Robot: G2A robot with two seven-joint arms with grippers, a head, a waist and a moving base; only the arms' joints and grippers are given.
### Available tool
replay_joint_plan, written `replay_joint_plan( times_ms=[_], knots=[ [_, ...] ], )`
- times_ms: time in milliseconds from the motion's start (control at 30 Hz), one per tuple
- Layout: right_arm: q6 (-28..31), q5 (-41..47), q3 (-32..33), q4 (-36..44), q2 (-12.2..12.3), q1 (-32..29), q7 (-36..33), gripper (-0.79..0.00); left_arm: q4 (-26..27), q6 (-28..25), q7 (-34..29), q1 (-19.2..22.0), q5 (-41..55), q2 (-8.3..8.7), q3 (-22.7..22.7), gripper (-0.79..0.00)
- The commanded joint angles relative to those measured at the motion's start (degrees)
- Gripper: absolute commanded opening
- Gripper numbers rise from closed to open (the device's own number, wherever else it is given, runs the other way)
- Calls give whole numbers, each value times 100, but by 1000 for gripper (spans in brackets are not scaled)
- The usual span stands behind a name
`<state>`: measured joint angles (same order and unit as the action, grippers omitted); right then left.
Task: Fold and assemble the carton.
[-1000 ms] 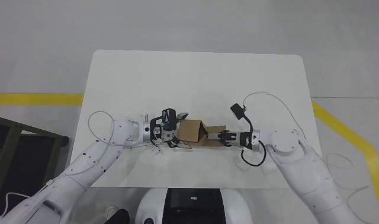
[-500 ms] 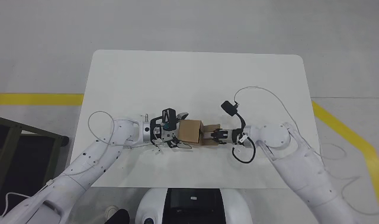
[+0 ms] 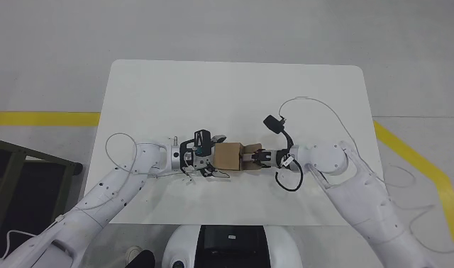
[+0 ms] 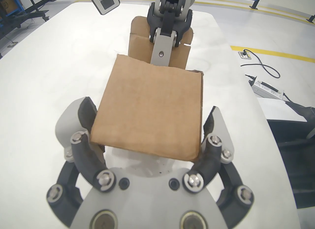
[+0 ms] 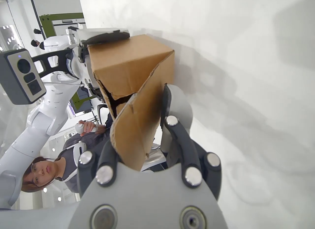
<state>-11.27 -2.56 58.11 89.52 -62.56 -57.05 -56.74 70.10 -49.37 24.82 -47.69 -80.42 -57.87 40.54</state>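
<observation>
- The brown carton (image 3: 227, 157) is held above the white table (image 3: 234, 91), toward its 6 o'clock edge.
- The left gripper (image 4: 150, 113) lies level at the carton's 9 o'clock, fingers spread wide and clasping its sides.
- The right gripper (image 5: 149, 108), at the carton's 3 o'clock, pinches the end flap (image 5: 137, 129).

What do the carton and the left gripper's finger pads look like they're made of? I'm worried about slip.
Carton: brown cardboard, matte and uncoated. Its rough cut edges and soft creases suggest thin corrugated board, though no fluting shows.
Pads on the left gripper: black and rough-textured with a dull surface, probably rubber or dense foam. The look alone does not settle which.
</observation>
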Motion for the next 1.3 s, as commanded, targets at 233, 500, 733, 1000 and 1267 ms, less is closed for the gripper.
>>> replay_joint_plan(
  times_ms=[233,500,733,1000,1267],
  knots=[
    [-75,99,334,187,82,-222,-26,-459,0,0,0,0,0,0,0,0],
    [-69,406,632,448,139,-500,17,-465,0,0,0,0,0,0,0,0],
    [182,888,765,536,147,-753,99,-499,0,0,0,0,0,0,0,0],
    [425,1277,623,349,86,-658,225,-489,0,0,0,0,0,0,0,0],
    [797,1813,555,45,29,-650,282,-443,0,0,0,0,0,0,0,0]
  ],
)
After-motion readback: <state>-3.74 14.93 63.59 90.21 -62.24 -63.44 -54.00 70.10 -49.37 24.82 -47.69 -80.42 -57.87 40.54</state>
